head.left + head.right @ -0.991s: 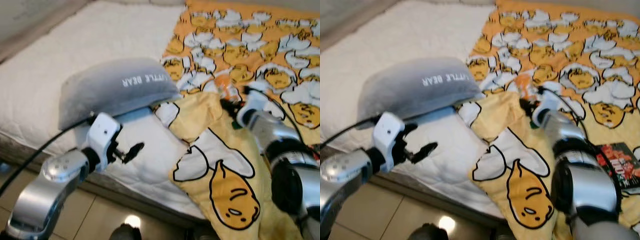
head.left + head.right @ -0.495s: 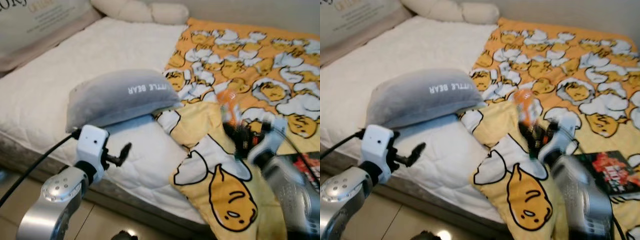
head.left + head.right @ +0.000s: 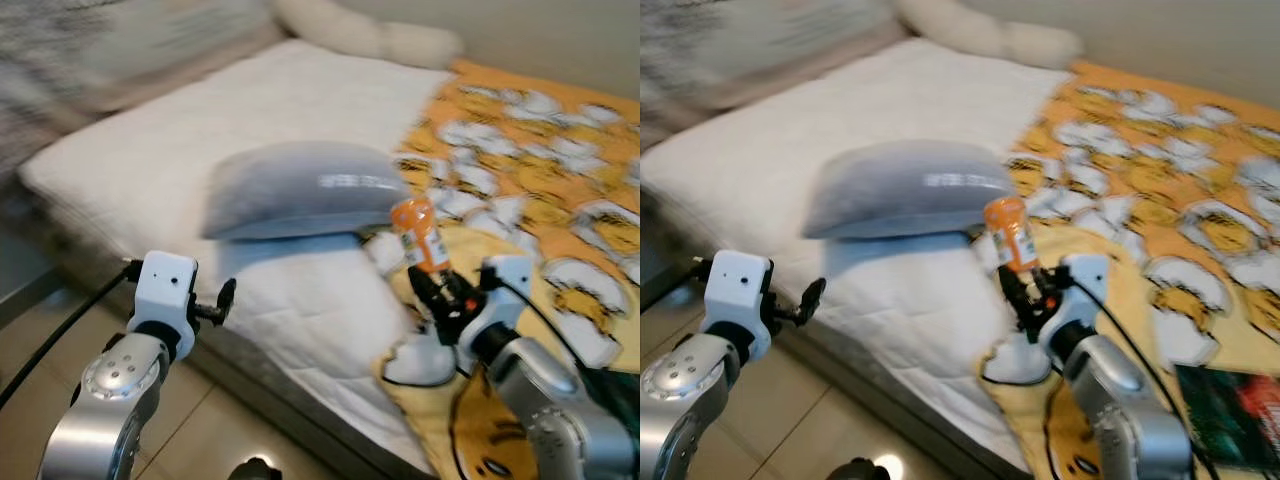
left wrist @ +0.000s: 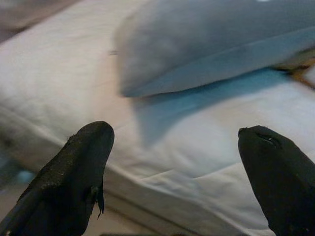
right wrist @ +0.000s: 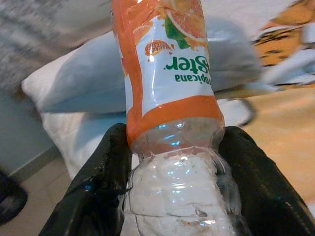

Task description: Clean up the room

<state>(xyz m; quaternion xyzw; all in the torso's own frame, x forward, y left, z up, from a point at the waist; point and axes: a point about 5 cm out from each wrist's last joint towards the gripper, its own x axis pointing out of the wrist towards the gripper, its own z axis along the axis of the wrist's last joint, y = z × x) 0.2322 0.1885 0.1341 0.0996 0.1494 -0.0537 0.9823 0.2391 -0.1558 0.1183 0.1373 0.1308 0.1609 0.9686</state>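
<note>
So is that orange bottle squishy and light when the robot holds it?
Probably light: the bottle looks empty, its clear lower part showing no drink. Likely squishy too, since the plastic looks crumpled where the right gripper clamps it. The smooth label might be a bit slippery.

Bottle label between right gripper fingers: "Tropicana", partly cut off, then probably "...ster". Pillow lettering beyond it too blurred to read.
</note>
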